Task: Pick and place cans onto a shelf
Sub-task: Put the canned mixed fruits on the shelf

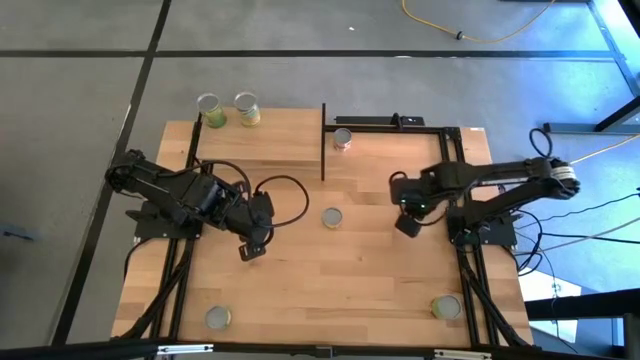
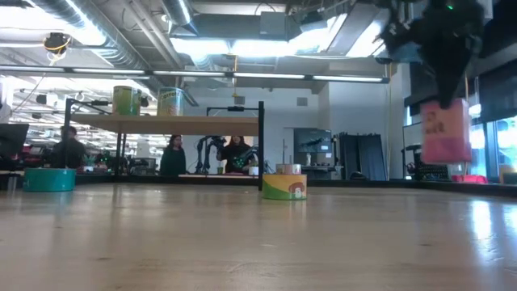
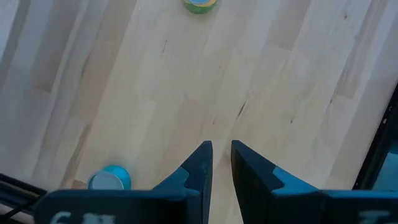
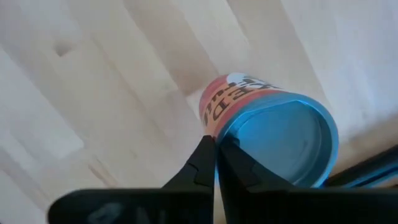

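Two cans [image 1: 228, 110] stood on the shelf [image 1: 270, 145]; four waited on the table [image 1: 330, 270]. Right gripper [image 1: 407, 222] clenched a red can [image 4: 273, 134] aloft. Left gripper [image 1: 250, 247] nearly closed, empty

Bright overhead strips — blurred foreground

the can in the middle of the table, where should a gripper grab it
The can in the middle of the table stands upright, silvery top up, apart from everything else. Probably best to come straight down and close the fingers across its round side wall, just below the rim. The left gripper is nearby.
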